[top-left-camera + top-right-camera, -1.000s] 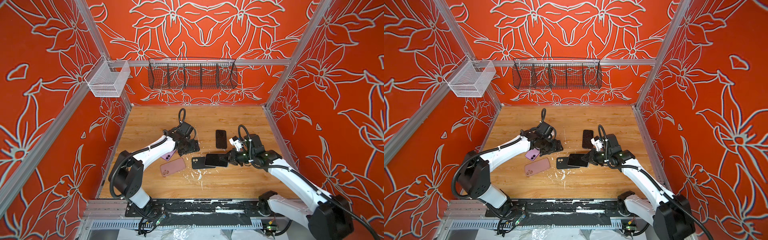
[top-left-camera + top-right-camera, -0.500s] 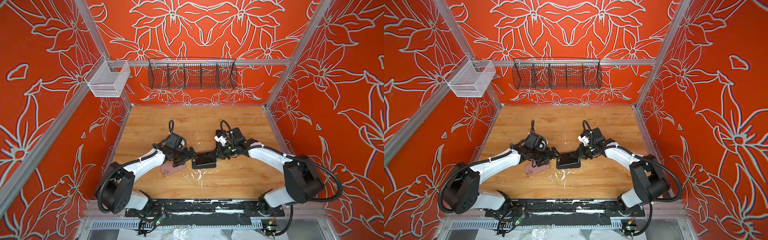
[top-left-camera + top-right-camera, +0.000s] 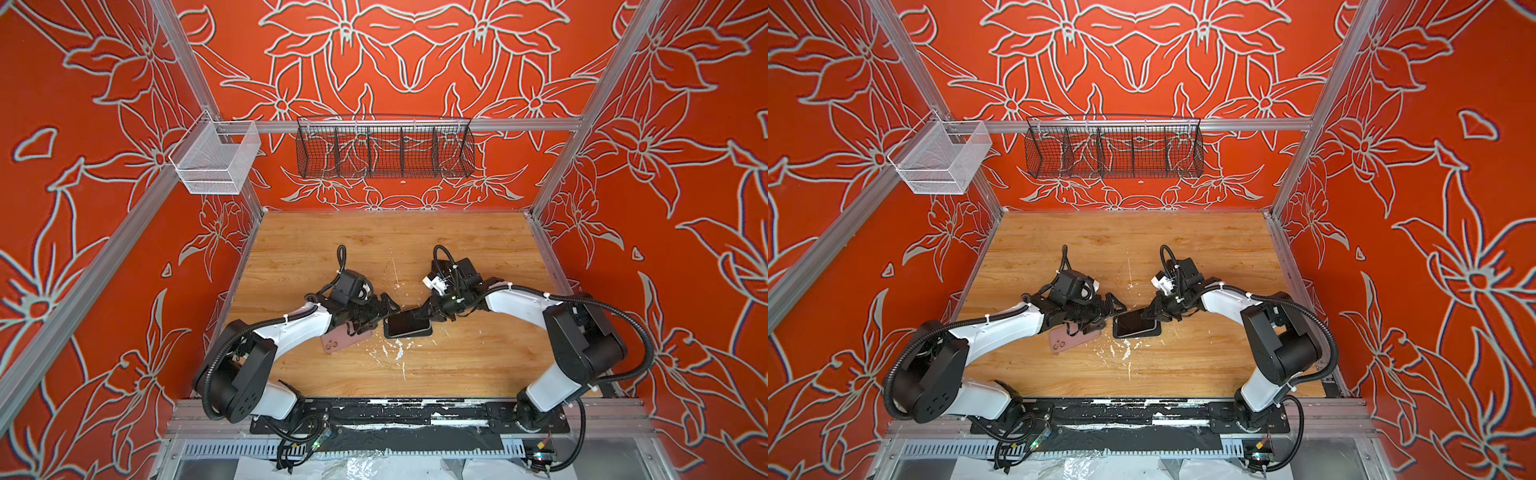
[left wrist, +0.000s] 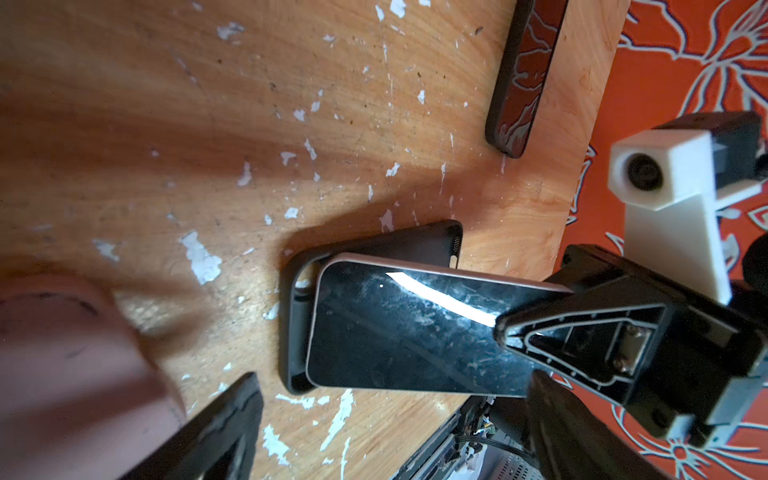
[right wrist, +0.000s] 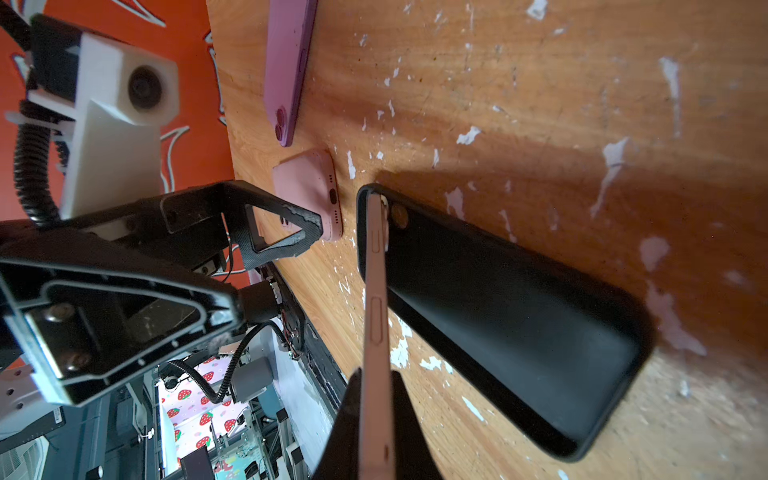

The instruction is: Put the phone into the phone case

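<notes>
Pinched at its near end by the right gripper (image 5: 376, 376), the phone (image 4: 399, 332), probably stiff and slick, leans with its far end in the bendy-looking black case (image 5: 519, 324) on the table (image 3: 374, 249); beyond, the left gripper (image 3: 380, 318) gapes empty.

2 overhead views; 2 close, opposed wrist views of phone (image 4: 395, 332)

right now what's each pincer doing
Left pincer: open, holding nothing.
Right pincer: shut on the phone.
</notes>
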`<state>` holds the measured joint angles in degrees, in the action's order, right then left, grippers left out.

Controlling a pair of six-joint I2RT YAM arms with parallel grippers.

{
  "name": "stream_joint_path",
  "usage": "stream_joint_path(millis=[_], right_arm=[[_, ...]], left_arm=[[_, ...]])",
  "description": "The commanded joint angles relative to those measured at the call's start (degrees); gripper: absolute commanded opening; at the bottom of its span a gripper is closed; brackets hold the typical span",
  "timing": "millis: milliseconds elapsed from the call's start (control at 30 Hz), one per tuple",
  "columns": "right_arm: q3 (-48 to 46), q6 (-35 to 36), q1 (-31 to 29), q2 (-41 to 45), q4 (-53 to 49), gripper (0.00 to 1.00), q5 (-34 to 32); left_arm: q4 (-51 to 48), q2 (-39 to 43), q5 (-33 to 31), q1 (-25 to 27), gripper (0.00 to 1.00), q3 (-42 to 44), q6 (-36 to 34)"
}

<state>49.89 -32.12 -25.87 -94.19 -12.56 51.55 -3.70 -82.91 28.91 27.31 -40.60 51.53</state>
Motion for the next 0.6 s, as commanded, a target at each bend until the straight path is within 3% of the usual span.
stream_joint_path(millis=[0,567], right_arm=[[-0.1,1.7,-0.4,-1.1,1.4,0.00,2.5],[-0.4,5.0,-0.3,-6.4,-2.7,0.00,-1.4]], left_arm=[[3.5,-2.0,0.6,-0.4,0.97,0.6,0.9],[10.2,-7.8,0.3,-0.3,0.97,1.9,2.8]])
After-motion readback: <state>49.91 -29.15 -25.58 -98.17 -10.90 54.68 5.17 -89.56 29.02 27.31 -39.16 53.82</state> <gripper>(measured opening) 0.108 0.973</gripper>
